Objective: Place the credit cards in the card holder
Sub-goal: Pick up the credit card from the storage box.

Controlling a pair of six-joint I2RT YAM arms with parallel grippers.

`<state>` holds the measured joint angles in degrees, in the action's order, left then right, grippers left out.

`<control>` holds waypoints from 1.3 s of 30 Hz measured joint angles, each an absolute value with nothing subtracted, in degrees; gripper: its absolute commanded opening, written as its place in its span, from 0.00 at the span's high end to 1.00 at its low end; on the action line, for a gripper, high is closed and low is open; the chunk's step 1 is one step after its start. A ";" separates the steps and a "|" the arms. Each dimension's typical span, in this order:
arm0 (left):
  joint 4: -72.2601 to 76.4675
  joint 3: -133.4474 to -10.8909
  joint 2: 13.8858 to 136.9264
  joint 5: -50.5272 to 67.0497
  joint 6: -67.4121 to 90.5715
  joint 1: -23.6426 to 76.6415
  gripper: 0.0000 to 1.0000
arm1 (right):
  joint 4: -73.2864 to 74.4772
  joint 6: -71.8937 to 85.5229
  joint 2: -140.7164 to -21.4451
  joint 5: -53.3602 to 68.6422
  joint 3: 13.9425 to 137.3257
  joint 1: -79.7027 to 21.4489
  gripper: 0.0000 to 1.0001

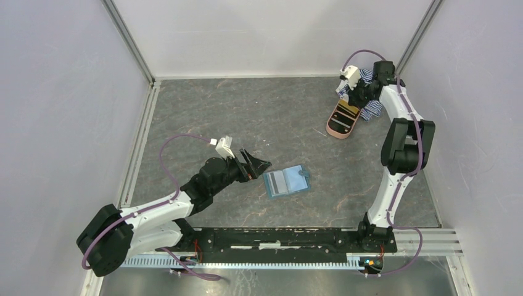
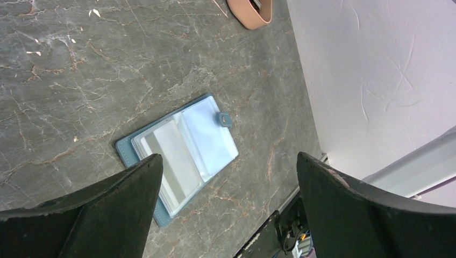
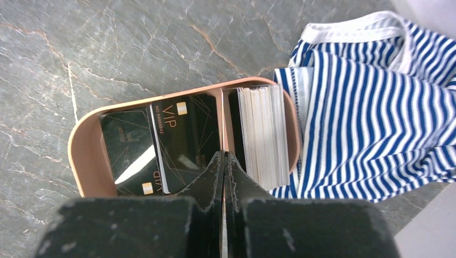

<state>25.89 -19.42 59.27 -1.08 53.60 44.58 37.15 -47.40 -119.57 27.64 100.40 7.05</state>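
Right gripper point(image 3: 223, 155) pinched fully shut on a thin gold card over the pink case point(image 3: 80, 153), beside black VIP credit cards point(image 3: 185, 134); left gripper point(image 2: 228, 158) wide open, holding nothing, by the opened card holder point(image 2: 212, 137), well apart from that case

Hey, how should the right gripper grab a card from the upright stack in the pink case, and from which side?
Take the stack's outer card by its upturned edge, coming straight down from above. The stack stands on edge in the case's compartment nearer the cloth, walled all round, so only those edges are free. The right gripper is shut on a gold card, so put that down first.
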 measured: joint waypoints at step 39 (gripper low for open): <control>57.84 -28.75 86.76 8.60 57.39 44.42 0.00 | 37.63 -25.43 -90.13 66.08 73.97 8.03 1.00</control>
<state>57.84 -28.75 86.76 8.60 57.39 44.42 37.63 -25.43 -90.13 66.08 73.97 8.03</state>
